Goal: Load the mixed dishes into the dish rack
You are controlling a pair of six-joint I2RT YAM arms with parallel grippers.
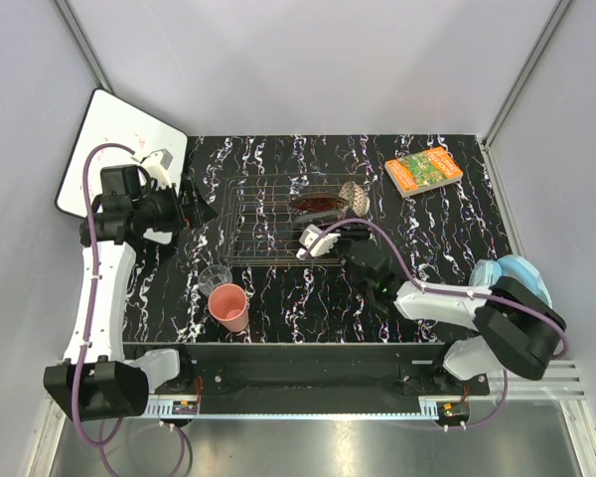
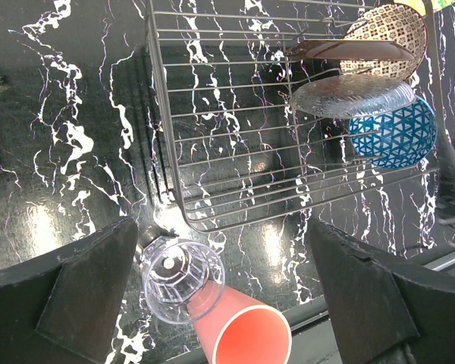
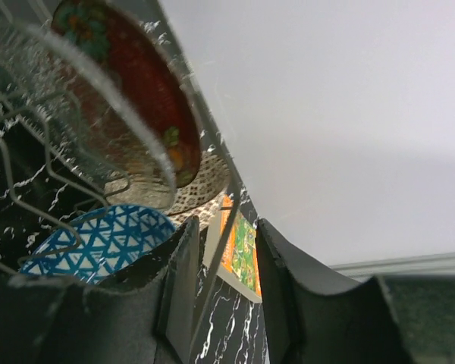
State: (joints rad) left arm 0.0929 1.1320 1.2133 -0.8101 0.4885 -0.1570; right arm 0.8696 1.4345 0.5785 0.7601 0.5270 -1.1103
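Observation:
The grey wire dish rack (image 1: 268, 224) stands mid-table. In the left wrist view the rack (image 2: 235, 136) holds the tan-red patterned bowl (image 2: 394, 26), the red flower-rimmed dish (image 2: 349, 51), the clear glass plate (image 2: 353, 95) and the blue patterned bowl (image 2: 394, 133) at one end. The pink cup (image 1: 228, 306) and small clear glass (image 1: 216, 278) stand on the table in front of the rack. My left gripper (image 1: 194, 211) is wide open and empty at the rack's left end, above the glass (image 2: 180, 279) and cup (image 2: 243, 330). My right gripper (image 3: 227, 280) is open at the rack's right end, a rack wire between its fingers, beside the blue bowl (image 3: 98, 243).
An orange-green book (image 1: 424, 169) lies at the back right. A light blue round thing (image 1: 521, 273) sits by the right arm. A white flat board (image 1: 114, 149) leans at the back left. Grey walls enclose the table.

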